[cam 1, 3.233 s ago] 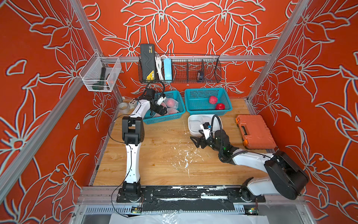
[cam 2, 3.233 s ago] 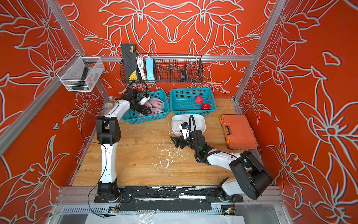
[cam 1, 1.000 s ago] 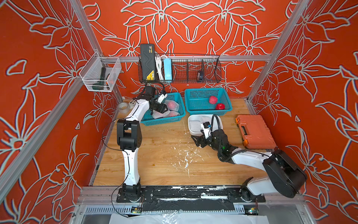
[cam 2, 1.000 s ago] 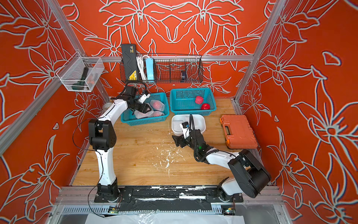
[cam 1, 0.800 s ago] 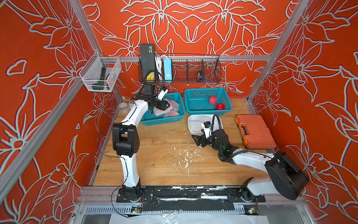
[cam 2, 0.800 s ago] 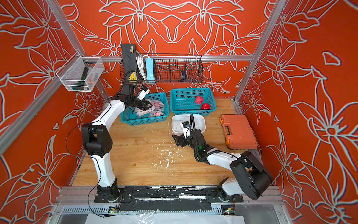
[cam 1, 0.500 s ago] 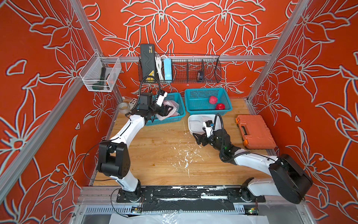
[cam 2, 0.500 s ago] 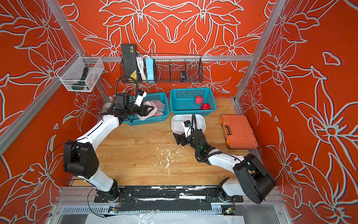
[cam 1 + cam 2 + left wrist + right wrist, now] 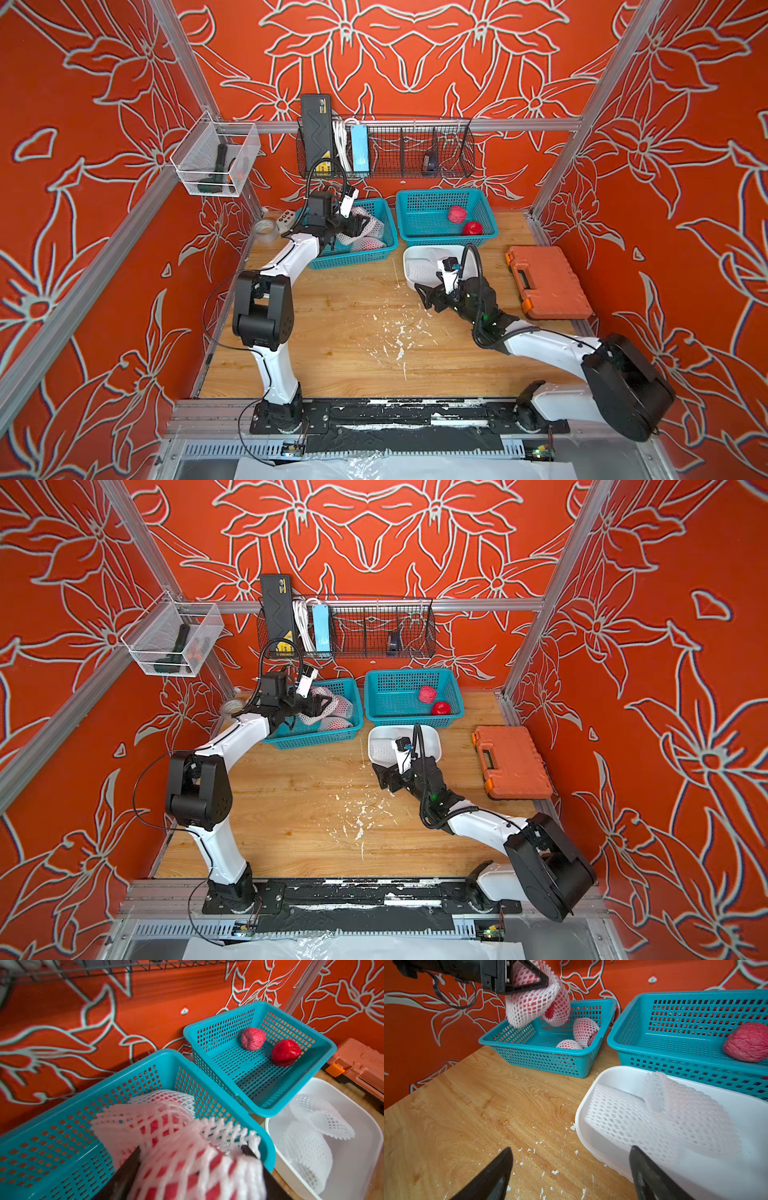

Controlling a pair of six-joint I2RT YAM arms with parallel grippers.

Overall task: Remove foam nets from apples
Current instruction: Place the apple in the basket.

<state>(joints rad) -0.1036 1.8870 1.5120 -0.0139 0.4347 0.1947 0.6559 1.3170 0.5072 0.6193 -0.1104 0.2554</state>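
Observation:
My left gripper (image 9: 353, 226) (image 9: 191, 1148) is shut on an apple in its white foam net (image 9: 187, 1167) (image 9: 533, 1005), held above the left teal basket (image 9: 353, 259). Two more netted apples (image 9: 585, 1028) (image 9: 569, 1044) lie in that basket. In the right teal basket (image 9: 419, 199) lie a pinkish bare apple (image 9: 457, 214) and a red one (image 9: 472, 228). Empty foam nets (image 9: 664, 1113) lie in the white tray (image 9: 591, 1088). My right gripper (image 9: 424, 297) (image 9: 571, 1167) stands open low over the table beside the tray, holding nothing.
An orange tool case (image 9: 546, 280) lies at the right edge. A tape roll (image 9: 265, 227) sits left of the baskets. White foam crumbs (image 9: 395, 332) dot the wooden table. A wire rack (image 9: 386, 149) and a clear bin (image 9: 214, 160) hang on the walls.
The left arm's elbow has swung down and forward while its gripper drew the netted apple up out of the left basket. The right arm has hardly moved.

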